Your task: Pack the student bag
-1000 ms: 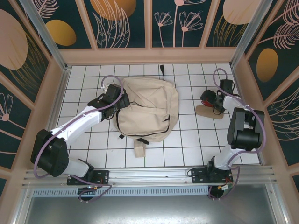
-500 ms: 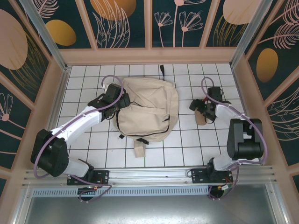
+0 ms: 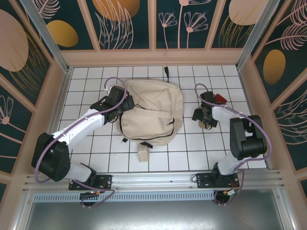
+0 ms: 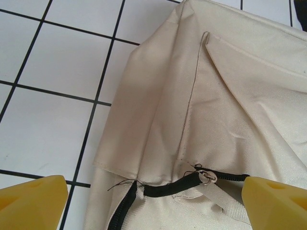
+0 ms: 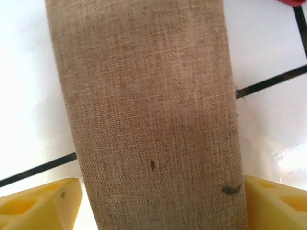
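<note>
Top external view, entry by A: we log the student bag (image 3: 151, 112) lying flat mid-table, with its black loop toward 12 o'clock and its straps toward 6. The left gripper (image 3: 125, 104) sits at the bag's 9 o'clock edge. The right gripper (image 3: 204, 119) stands apart from the bag, at its 3 o'clock.

B: Agreed. In the left wrist view the yellow tips are spread wide with nothing pinched. The dark zipper (image 4: 163, 188) and its metal pull (image 4: 207, 178) lie between them.

A: On the right we read likewise: the tips are parted, straddling a brown woven pouch (image 5: 153, 96). Its long axis runs 12 to 6 in the right wrist view, so the jaws cross its short side. We judge that a sound bite. The bag lies at 9 o'clock from there, so we expect any carry to go that way.

B: Unknowns we record:
- We cannot tell whether the pads touch the cloth.
- Both ends of the pouch are cut off.
- We cannot tell whether the bag's mouth is open.
- A red object (image 3: 220, 98) sits at 1 o'clock of the right gripper, identity unclear.
</note>
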You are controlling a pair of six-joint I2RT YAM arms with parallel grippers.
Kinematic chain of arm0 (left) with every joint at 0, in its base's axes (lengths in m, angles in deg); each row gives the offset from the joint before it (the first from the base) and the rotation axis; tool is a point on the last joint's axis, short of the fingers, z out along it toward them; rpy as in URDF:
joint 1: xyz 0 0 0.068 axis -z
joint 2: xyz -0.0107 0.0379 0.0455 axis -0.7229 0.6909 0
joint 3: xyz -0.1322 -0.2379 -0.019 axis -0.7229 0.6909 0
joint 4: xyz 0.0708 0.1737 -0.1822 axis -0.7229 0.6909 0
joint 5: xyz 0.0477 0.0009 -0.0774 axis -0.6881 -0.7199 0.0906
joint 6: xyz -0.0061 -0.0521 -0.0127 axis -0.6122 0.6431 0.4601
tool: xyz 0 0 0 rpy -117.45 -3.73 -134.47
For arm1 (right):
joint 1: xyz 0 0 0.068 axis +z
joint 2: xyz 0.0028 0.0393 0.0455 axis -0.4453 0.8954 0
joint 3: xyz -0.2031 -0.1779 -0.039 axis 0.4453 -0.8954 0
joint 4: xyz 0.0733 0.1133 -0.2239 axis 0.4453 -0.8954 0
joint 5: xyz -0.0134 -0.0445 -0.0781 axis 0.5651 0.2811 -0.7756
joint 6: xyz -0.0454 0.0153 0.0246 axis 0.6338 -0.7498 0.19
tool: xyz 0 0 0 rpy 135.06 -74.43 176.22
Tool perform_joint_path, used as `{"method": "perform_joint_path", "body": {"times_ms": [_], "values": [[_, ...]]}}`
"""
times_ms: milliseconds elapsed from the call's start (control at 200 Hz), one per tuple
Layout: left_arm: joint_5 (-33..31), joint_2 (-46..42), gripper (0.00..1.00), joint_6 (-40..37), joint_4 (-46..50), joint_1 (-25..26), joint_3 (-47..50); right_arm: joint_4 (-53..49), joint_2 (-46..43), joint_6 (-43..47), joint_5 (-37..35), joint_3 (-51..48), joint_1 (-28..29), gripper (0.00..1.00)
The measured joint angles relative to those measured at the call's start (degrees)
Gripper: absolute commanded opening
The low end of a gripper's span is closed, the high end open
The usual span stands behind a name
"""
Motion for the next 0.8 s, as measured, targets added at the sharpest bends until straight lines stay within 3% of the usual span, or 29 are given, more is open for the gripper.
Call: {"method": "perform_joint_path", "body": {"times_ms": [335, 545, 800], "values": [[1.9, 0.2, 0.96, -0.5, 0.0, 0.0, 0.0, -0.9, 1.1, -0.8, -2.8, 1.0, 0.3, 0.58], [4.3, 0.3, 0.94, -3.4, 0.1, 0.0, -0.7, -1.3, -0.4, -0.7, -2.4, 1.0, 1.1, 0.57], [11.3, 1.2, 0.87, -8.7, -0.2, 0.2, -3.5, -0.5, -12.9, 1.1, 5.3, 1.0, 5.5, 0.57]]}}
